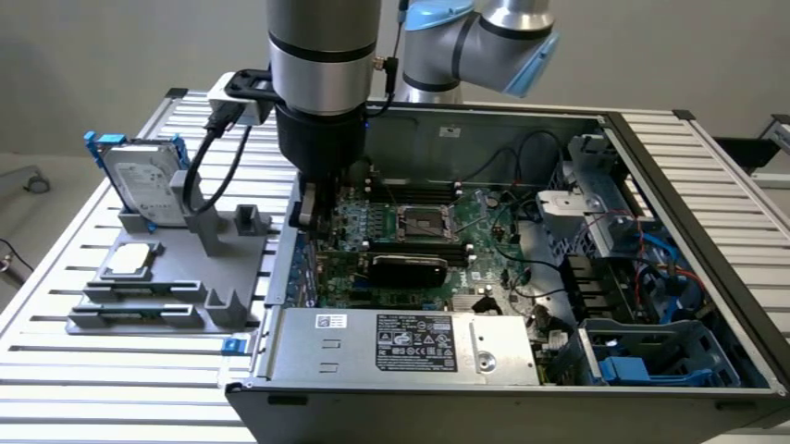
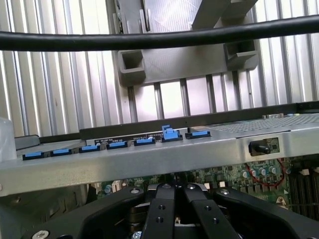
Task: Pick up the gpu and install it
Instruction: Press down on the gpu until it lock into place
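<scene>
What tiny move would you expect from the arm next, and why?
Probably a straight lift out of the case: the gpu seems already seated on the motherboard, apart from the gripper, which sits low beside the case's wall.

— Where did the exterior view sit?
— High at the near side, looking down and away over the open computer case point(image 1: 494, 277) and gray fixture point(image 1: 173, 268).
— And the wrist one?
— Close above the case's wall point(image 2: 149, 157), facing the fixture point(image 2: 184, 64); both views shared them.
</scene>
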You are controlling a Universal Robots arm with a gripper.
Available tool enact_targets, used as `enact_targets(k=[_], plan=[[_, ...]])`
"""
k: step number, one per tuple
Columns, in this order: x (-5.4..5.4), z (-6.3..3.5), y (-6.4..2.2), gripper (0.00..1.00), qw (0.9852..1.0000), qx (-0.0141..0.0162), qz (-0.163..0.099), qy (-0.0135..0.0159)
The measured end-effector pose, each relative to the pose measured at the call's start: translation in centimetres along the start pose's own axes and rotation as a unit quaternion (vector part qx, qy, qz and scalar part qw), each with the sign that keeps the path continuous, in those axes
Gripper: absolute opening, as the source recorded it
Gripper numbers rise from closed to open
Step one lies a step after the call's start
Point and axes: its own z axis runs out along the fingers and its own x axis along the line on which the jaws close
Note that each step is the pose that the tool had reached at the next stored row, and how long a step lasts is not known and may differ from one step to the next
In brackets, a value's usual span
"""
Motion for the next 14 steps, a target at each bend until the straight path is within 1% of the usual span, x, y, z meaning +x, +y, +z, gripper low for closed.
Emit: enact_targets(k=[9, 11, 14], plan=[[0.0, 0.09, -0.02, 0.11, 1.0, -0.0017, 0.0, -0.0005], [-0.01, 0.0, -0.03, 0.11, 1.0, -0.0032, 0.0, -0.0008], [-0.02, -0.7, 0.01, 0.11, 1.0, -0.0064, 0.0, 0.0]])
